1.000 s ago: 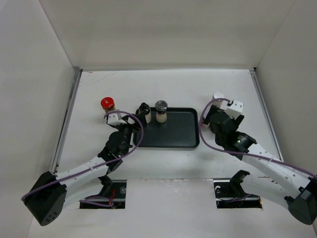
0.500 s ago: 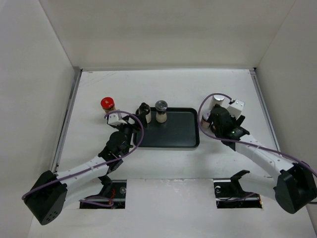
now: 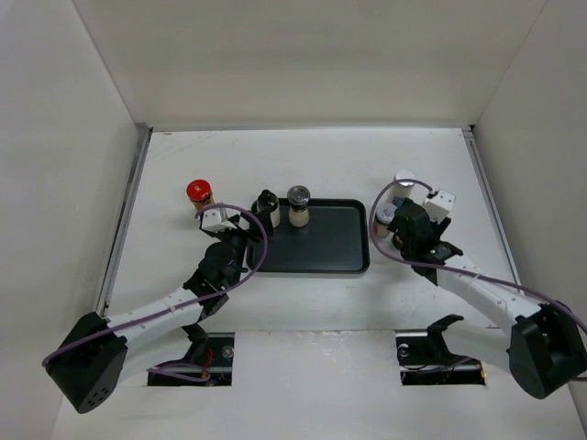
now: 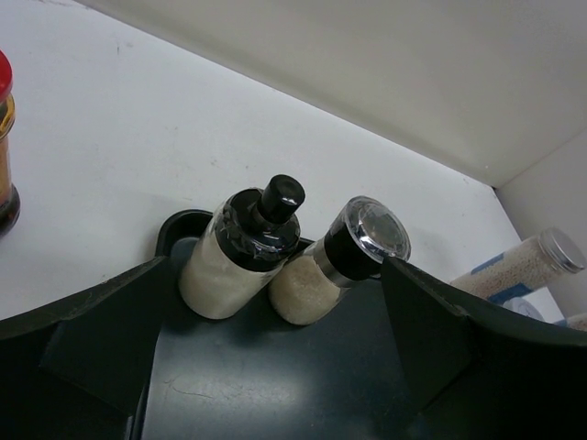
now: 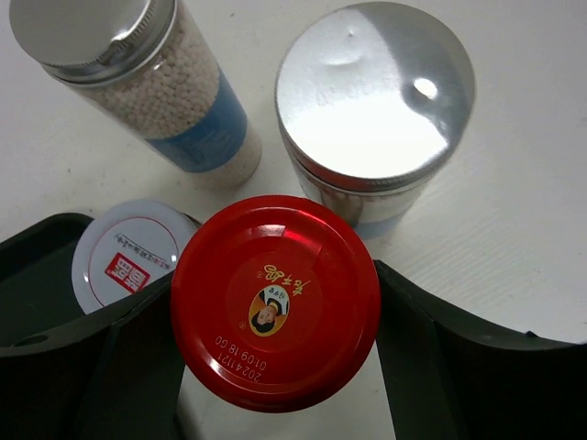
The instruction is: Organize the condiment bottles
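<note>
1. A cream-bodied jar with a black knob cap [image 4: 246, 257] and a cream-bodied jar with a glossy black-rimmed cap [image 4: 341, 266] stand upright, caps up. They stand side by side in the far-left corner of the flat black rectangular tray [image 3: 330, 252].
2. A red-capped jar with orange-brown contents [image 3: 197, 192] stands upright on the white tabletop [image 3: 303, 165], left of the tray and apart from it.
3. The left end effector [image 3: 240, 240] hangs over the tray's left edge with its fingers spread wide. The left wrist view shows both cream jars just beyond the gap, with neither one touched.
4. Right of the tray, a far silver-topped jar with a white-blue label [image 3: 404, 180] and a near silver-topped jar [image 3: 383, 216] stand upright on the tabletop, near each other.
5. The right end effector [image 5: 275, 273] is clamped on a second red-capped jar [image 5: 275, 302], one finger against each side.
6. Only the right wrist view shows this second jar. Its cap faces the lens, its long axis is vertical, and it sits just beside the silver-topped pair. In the top view the arm hides it.
</note>
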`<move>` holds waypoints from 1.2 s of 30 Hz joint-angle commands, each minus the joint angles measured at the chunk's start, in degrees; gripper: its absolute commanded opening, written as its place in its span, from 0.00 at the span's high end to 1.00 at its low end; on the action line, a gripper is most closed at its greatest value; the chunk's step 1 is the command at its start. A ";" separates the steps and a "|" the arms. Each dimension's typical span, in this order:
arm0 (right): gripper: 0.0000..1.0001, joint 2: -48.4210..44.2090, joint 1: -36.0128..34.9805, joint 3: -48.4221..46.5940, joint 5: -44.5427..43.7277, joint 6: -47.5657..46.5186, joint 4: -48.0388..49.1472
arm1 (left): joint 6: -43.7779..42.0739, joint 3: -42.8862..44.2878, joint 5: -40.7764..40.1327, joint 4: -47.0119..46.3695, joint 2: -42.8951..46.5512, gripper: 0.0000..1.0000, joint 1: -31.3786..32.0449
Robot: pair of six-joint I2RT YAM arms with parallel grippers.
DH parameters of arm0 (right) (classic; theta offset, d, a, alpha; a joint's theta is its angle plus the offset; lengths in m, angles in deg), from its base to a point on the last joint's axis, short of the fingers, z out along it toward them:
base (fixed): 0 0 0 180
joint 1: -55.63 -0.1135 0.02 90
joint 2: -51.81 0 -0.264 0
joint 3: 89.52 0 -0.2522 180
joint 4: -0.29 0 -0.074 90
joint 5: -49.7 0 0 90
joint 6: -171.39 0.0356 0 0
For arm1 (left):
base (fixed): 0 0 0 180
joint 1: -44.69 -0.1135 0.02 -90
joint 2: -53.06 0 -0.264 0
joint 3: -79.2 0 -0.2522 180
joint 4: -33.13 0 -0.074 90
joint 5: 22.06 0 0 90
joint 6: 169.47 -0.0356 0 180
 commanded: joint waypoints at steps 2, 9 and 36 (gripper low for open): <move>0.40 -7.65 -3.01 1.37 -5.09 0.94 -2.88 | 0.54 0.39 0.79 -2.70 0.58 0.00 0.16; 0.43 -16.02 -11.18 -4.06 -5.71 1.12 -14.22 | 0.54 0.04 0.62 -2.35 2.33 0.00 0.16; 0.42 30.91 -19.37 -33.52 5.98 -13.47 20.30 | 0.54 -0.93 0.62 0.46 5.76 0.00 -4.67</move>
